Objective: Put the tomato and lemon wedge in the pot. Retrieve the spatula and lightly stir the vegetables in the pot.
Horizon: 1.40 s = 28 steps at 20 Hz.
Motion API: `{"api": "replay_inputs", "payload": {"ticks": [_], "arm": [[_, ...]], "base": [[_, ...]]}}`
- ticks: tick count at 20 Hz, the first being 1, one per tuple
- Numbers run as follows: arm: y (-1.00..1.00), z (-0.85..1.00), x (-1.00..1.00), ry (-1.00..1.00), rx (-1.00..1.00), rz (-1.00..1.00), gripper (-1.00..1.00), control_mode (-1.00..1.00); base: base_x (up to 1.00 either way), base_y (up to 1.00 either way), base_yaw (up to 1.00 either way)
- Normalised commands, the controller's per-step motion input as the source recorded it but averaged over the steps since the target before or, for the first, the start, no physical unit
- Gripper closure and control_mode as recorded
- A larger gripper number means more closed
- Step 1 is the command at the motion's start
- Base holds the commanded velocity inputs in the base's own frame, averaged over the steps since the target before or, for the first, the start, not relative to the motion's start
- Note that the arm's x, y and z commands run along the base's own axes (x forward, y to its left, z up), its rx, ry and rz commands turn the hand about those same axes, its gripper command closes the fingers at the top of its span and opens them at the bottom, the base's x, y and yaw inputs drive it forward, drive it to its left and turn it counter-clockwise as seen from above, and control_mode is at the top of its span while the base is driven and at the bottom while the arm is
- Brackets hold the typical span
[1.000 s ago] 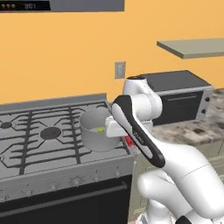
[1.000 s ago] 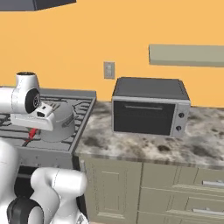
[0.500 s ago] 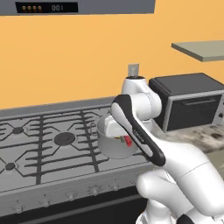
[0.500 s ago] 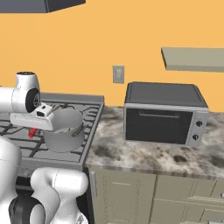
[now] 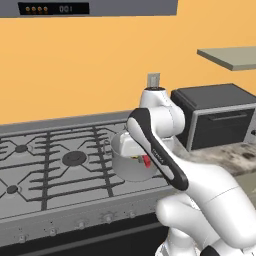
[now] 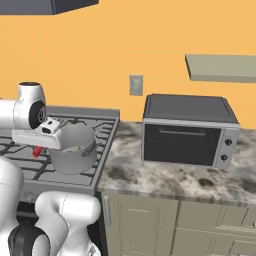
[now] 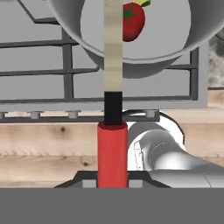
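The grey pot (image 5: 131,170) (image 6: 75,156) stands on the stove's right front burner. In the hand view the dark-red tomato (image 7: 133,19) lies inside the pot (image 7: 197,27) with the yellow lemon wedge (image 7: 142,2) touching its top edge. My gripper (image 7: 112,180) is shut on the spatula's red handle (image 7: 112,151). The spatula's pale head (image 7: 113,41) reaches over the rim into the pot, just left of the tomato. From the base views my gripper (image 5: 141,156) (image 6: 38,146) hovers at the pot's near rim, and the red handle (image 5: 146,161) (image 6: 36,151) pokes out below the hand.
Black stove grates (image 5: 60,165) stretch left of the pot. A dark toaster oven (image 5: 215,117) (image 6: 187,130) sits on the marble counter (image 6: 165,180) to the right. A shelf (image 6: 220,67) and a wall outlet (image 6: 135,85) hang on the orange wall.
Both base views have shifted, so the base has driven and the toaster oven sits further right. My gripper still holds the spatula at the pot.
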Motion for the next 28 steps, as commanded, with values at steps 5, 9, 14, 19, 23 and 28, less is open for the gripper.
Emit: {"api": "replay_inputs", "payload": {"ticks": [5,9,14,19,23,28], "arm": [[-0.04,0.34,0.31,0.03,-0.03,0.04,1.00,-1.00],[-0.31,0.90,0.72,0.14,-0.08,0.28,1.00,-1.00],[-0.48,0.23,0.26,0.19,-0.14,0.61,1.00,-1.00],[-0.07,0.02,-0.21,-0.10,-0.22,0.73,1.00,-1.00],[-0.54,0.12,-0.03,-0.03,-0.15,0.62,1.00,-1.00],[-0.78,0.22,0.22,0.12,0.00,0.09,1.00,-1.00]], "base": [[0.04,0.00,0.00],[0.00,0.00,0.00],[0.00,0.00,0.00],[0.00,0.00,0.00],[0.00,0.00,0.00],[0.00,0.00,0.00]]}}
